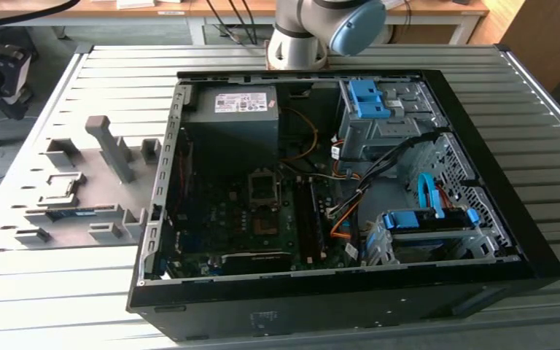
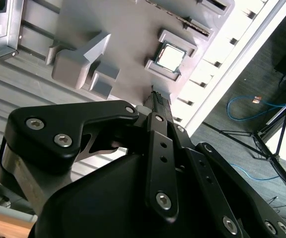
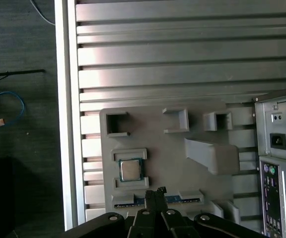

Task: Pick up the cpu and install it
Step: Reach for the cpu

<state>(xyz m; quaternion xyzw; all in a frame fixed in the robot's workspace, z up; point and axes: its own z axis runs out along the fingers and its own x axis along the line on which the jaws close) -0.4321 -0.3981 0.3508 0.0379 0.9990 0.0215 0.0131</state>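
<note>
Gripper (image 3: pixel 156 191) of yours was pinched narrow, holding nothing; you had one cpu (image 3: pixel 130 170) seated in one grey holder (image 3: pixel 158 148).

Silver-grey cpu (image 3: pixel 130 170) with green edge, plain grey tray (image 3: pixel 182 166), black end effector (image 3: pixel 155 192), ribbed silver table (image 3: pixel 182 59).

Cpu (image 3: pixel 130 170) just ahead of the fingers (image 3: pixel 155 194): dull silver-grey metal lid, faint sheen. Holder tray (image 3: pixel 182 163) under it was matt grey plastic. Table (image 3: pixel 182 64): ribbed bare aluminium, glary. Gripper (image 2: pixel 157 94) had matt black links and bright steel screw heads (image 2: pixel 164 200). Case (image 3: pixel 282 163) beside: perforated grey sheet metal.
</note>
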